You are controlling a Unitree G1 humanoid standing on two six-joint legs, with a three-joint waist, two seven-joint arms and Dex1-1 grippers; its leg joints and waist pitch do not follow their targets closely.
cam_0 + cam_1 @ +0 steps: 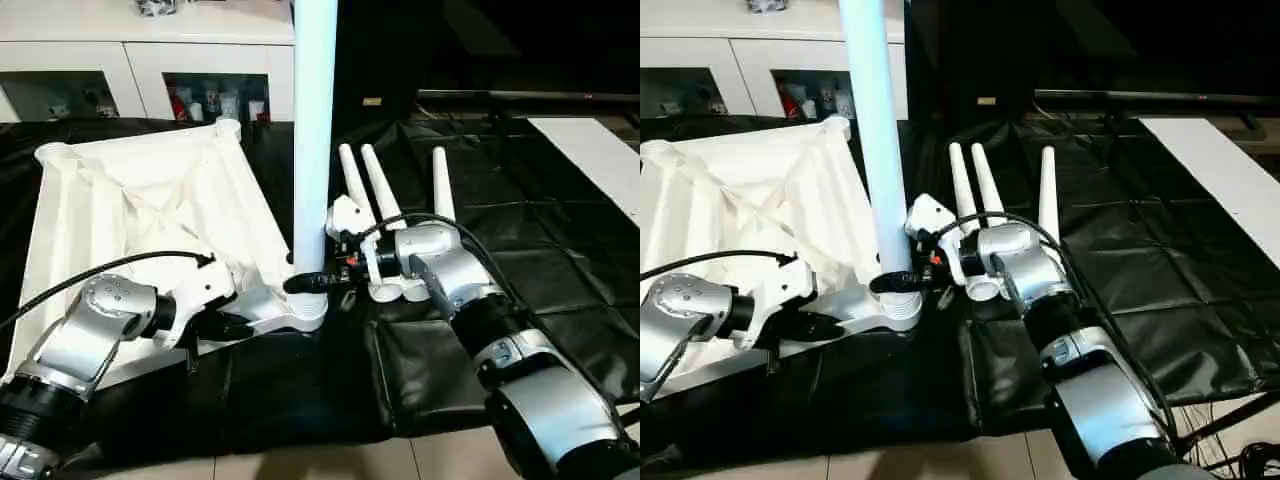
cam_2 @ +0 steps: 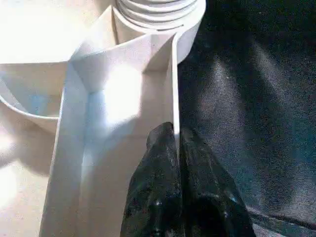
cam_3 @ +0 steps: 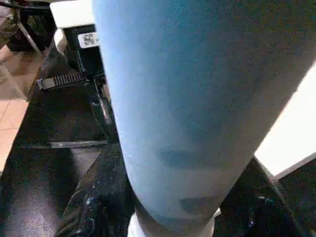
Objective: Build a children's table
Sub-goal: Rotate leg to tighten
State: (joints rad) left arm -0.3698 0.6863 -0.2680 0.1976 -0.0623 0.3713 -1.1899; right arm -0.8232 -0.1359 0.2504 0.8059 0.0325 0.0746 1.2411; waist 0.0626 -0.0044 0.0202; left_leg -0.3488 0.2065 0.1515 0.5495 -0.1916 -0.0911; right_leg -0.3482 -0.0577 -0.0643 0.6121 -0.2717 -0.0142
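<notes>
— Closest to you, what's there?

— Both silver forearms. My left gripper (image 1: 225,325) is pinched shut on the thin rim wall of the upturned table top (image 1: 120,200), at its near right corner. My right gripper (image 1: 318,282) has its black fingers clasped round the foot of the upright leg (image 1: 314,130).

— Is anything in that socket?

— Yes, that leg stands in the corner socket (image 1: 300,312). My left wrist camera shows its ribbed end (image 2: 155,10) seated there.

— And the rest?

— Three loose legs (image 1: 385,210) lie just right of it, mid-surface, on the black-sheeted table (image 1: 520,240). Beyond the far edge stands a white glass-door cabinet (image 1: 140,60); pale tiled floor runs along the near edge.
</notes>
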